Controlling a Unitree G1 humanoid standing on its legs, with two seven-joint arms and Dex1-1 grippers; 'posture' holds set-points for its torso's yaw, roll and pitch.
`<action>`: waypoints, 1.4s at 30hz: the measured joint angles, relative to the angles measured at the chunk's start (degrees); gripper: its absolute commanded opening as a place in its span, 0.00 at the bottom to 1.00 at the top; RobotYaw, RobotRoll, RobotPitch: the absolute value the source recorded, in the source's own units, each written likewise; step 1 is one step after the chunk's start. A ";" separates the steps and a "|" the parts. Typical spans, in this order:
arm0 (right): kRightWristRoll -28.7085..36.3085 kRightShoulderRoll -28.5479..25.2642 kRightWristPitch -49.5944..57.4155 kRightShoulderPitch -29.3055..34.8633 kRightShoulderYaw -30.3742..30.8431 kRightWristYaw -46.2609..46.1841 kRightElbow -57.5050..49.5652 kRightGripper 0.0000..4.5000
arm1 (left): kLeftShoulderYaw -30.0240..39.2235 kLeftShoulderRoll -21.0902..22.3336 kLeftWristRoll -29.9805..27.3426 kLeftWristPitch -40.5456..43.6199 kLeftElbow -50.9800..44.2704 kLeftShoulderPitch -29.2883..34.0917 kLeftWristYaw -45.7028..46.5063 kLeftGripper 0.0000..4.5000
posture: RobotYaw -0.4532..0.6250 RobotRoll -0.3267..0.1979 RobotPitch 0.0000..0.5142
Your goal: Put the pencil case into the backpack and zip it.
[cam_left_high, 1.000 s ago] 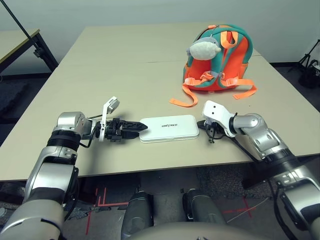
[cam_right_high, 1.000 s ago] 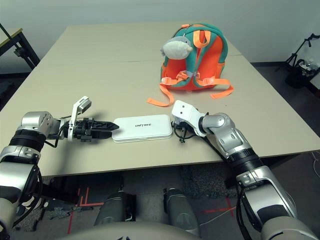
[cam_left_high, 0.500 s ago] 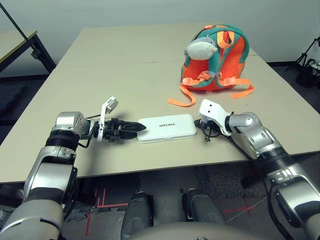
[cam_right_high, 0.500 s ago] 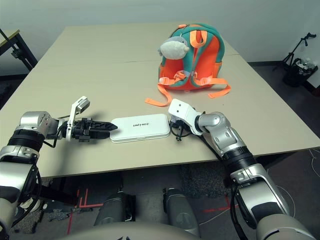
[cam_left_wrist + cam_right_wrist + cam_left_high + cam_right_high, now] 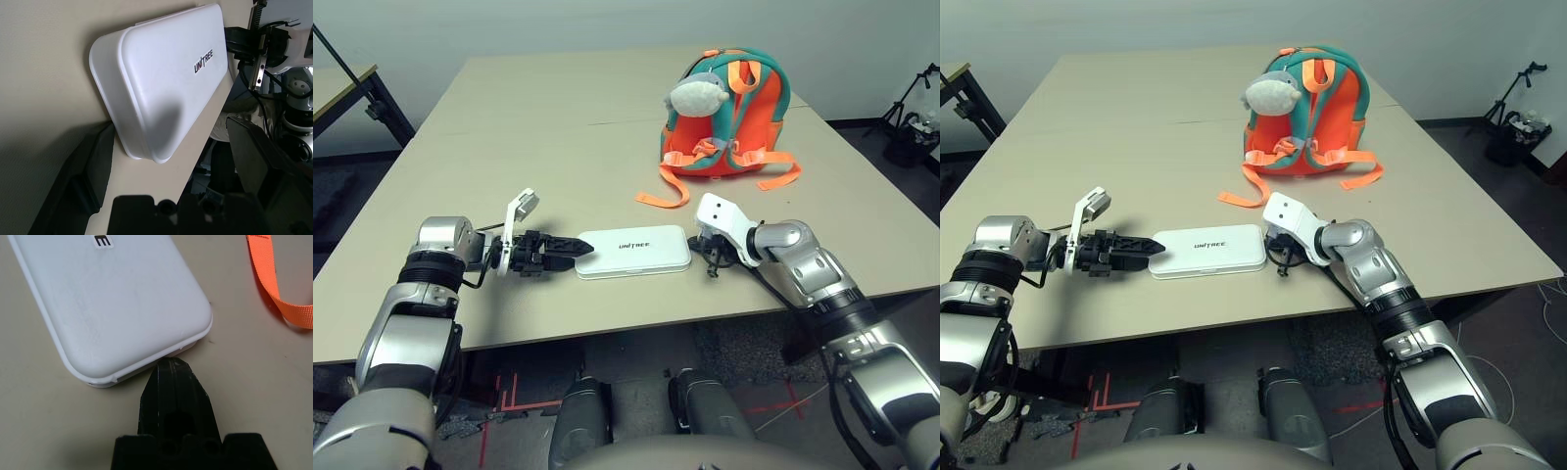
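Near the worktop's (image 5: 509, 127) front edge, you see the pencil case (image 5: 633, 252): a flat white rectangle with rounded corners and small black "UNITREE" lettering, lying lengthwise along that edge. Your left tool (image 5: 576, 252) stands at one short end, its black fingers (image 5: 93, 171) spread apart on either side of the case's corner, a spread your left wrist view makes plain. Your right tool (image 5: 698, 238) sits at the other end, fingers pressed together; your right wrist view shows their tip touching the case's rim. Toward the far right corner stands the backpack (image 5: 729, 116), orange and teal, upright, its orange straps trailing forward.
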 measured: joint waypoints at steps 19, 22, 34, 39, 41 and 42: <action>0.74 2.12 -4.20 -1.86 4.29 3.40 -0.47 0.00 | 0.88 -1.20 0.99 -1.67 0.94 -0.16 -0.29 1.00 | 0.28 0.62 0.03; 0.77 1.78 -5.11 -2.75 4.28 3.34 0.38 0.04 | 1.40 -1.21 1.00 -2.18 0.70 0.41 0.28 0.81 | 0.28 0.62 0.03; 6.69 -5.82 -1.86 -5.58 -8.48 -0.58 5.38 0.96 | 9.60 0.02 0.06 -3.31 1.13 0.61 4.45 0.73 | 0.30 0.62 0.04; 11.88 -6.57 3.64 -7.20 -17.99 -6.64 5.15 1.00 | 15.71 0.84 -1.75 -4.88 -2.21 -0.25 6.63 0.73 | 0.30 0.62 0.05; 14.05 -6.46 6.09 -7.28 -21.83 -10.12 4.90 1.00 | 18.53 0.99 -2.94 -5.50 -4.78 -0.75 7.93 0.73 | 0.30 0.62 0.06; 15.19 -6.30 7.42 -7.28 -23.78 -11.87 4.56 1.00 | 19.63 1.14 -3.50 -5.59 -6.00 -1.12 8.61 0.73 | 0.30 0.62 0.06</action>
